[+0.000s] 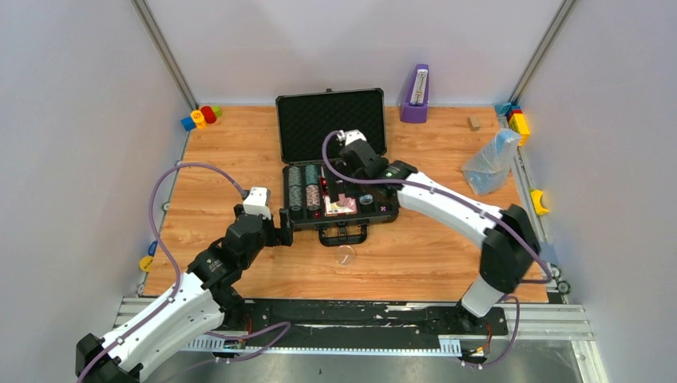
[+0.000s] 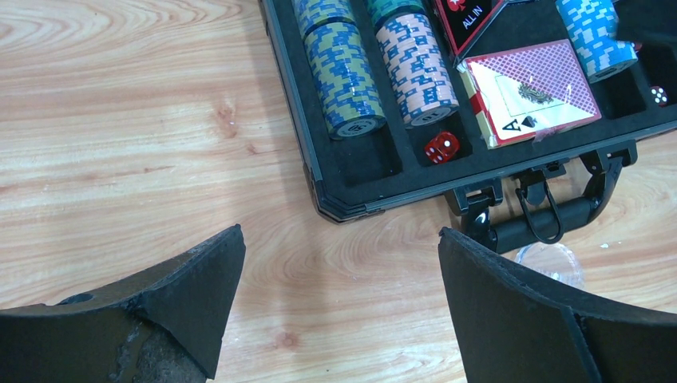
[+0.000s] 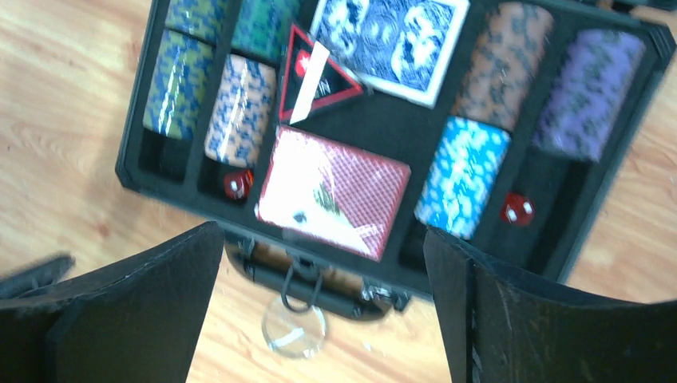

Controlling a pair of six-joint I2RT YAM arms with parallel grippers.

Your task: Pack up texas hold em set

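The black case (image 1: 293, 209) lies open at the table's middle, its foam-lined lid (image 1: 331, 124) upright behind. Striped chip rolls (image 2: 347, 76), a red card deck (image 3: 331, 191), a blue deck (image 3: 391, 44), the triangular "ALL IN" button (image 3: 315, 76) and red dice (image 2: 441, 147) sit in its slots. The handle (image 2: 543, 219) faces me. My left gripper (image 2: 341, 231) is open and empty over bare wood by the case's front left corner (image 1: 281, 226). My right gripper (image 3: 321, 231) is open and empty above the case's front half (image 1: 343, 185).
A clear round disc (image 1: 346, 255) lies on the wood just in front of the handle. A purple stand (image 1: 415, 96) and a clear plastic bag (image 1: 491, 159) are at the back right. Toy blocks sit in the back left corner (image 1: 201, 117) and the back right corner (image 1: 517, 120).
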